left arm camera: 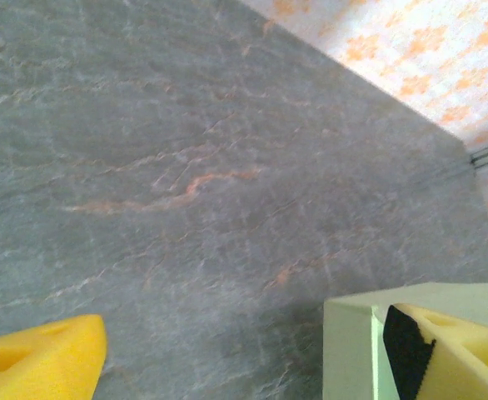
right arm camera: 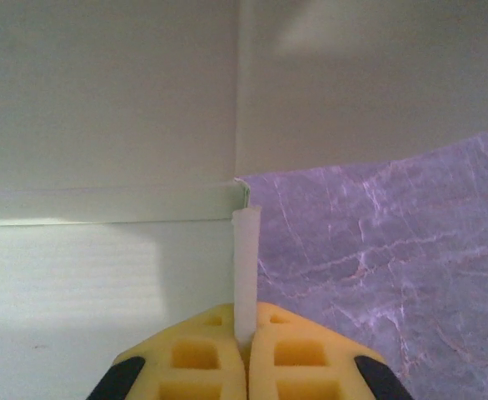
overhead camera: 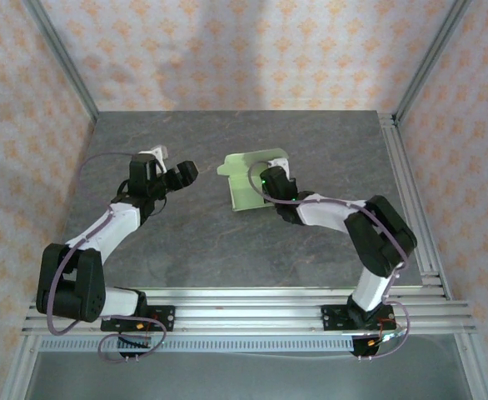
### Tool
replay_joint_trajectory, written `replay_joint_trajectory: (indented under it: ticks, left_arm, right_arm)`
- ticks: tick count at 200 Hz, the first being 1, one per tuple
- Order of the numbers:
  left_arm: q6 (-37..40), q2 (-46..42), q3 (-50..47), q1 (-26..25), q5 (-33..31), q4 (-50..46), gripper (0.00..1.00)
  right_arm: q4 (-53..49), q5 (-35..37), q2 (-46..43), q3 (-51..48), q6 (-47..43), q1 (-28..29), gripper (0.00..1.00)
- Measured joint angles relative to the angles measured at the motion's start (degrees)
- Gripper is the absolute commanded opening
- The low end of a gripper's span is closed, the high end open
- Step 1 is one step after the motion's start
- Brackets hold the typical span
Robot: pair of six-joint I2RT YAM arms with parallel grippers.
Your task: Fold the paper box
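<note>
Jaws of the left gripper (overhead camera: 180, 173) are held wide apart, with nothing seen between them. In the left wrist view its yellow fingers (left arm camera: 40, 362) are placed at the lower corners, and bare grey table (left arm camera: 186, 167) is shown between them. From above, this gripper is found to the left of the paper box (overhead camera: 244, 190), near it but apart from it, and is turned towards it.

The paper box is located near the middle of the table, somewhat towards the far side. It is seen as pale green card, partly folded, with a flat panel laid on the stone-patterned surface and rounded tabs along its far edge. The right gripper (overhead camera: 266, 180) is set on the right part of the box.

In the right wrist view its two yellow fingers are pressed together on a thin upright strip of the card, so the right jaws are clamped on the paper box. Beyond the strip a panel is raised like a wall. A flat panel is spread to the left of the strip, and bare table is shown to its right.
</note>
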Motion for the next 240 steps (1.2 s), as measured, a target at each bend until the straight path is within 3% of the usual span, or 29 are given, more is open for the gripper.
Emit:
replay_joint_trajectory:
  ticks: [116, 151, 188, 200, 240]
  left_arm:
    - [2.4, 0.0, 0.0, 0.0, -1.0, -3.1, 0.9]
    - [2.8, 0.0, 0.0, 0.0, -0.9, -3.1, 0.91]
    - [2.9, 0.0, 0.0, 0.0, -0.8, -3.1, 0.96]
    - [3.5, 0.0, 0.0, -0.1, -0.8, -3.2, 1.0]
    - [5.0, -0.3, 0.0, -0.9, -0.7, -3.3, 1.0]
  right_arm:
    - [-13.1, 11.1, 11.1, 10.6, 6.5, 2.8, 0.0]
    - [-15.7, 9.0, 11.0, 11.3, 7.6, 2.4, 0.28]
    - [-16.0, 4.4, 7.3, 9.7, 6.3, 1.8, 0.48]
    - [-15.1, 3.2, 4.6, 8.7, 5.6, 1.7, 0.53]
    - [-9.6, -3.5, -5.5, 2.5, 1.7, 0.3, 0.63]
